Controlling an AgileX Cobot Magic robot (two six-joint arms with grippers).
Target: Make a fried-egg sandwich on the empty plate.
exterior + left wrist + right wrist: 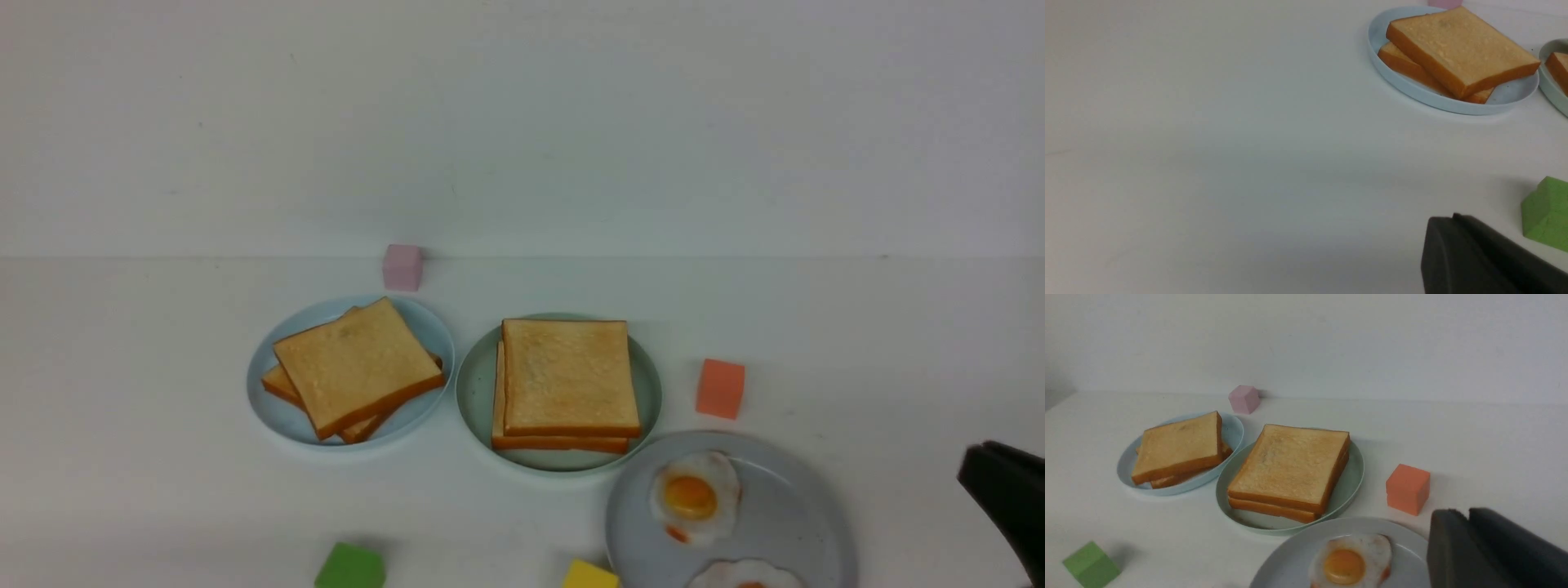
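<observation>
The fried-egg sandwich (569, 376) shows as two golden toast slices stacked squarely on the mint-green plate (469, 400); whatever lies between them is hidden. The right wrist view has the sandwich (1290, 465) and the mint-green plate (1351, 482) in mid frame. My right gripper (971, 467) hangs well above the table at the front right, beside the grey plate. The right gripper (1466, 512) has a thin slit between its fingers, which hold nothing. My left gripper (1453, 216) is shut and empty, low over bare table near a green cube (1545, 216). It is outside the front view.
A grey plate (800, 506) at the front right carries two fried eggs (694, 496). A pale blue plate (269, 408) on the left holds skewed toast slices (359, 367). Pink (402, 267), orange (720, 389), green (349, 566) and yellow (589, 576) cubes lie around.
</observation>
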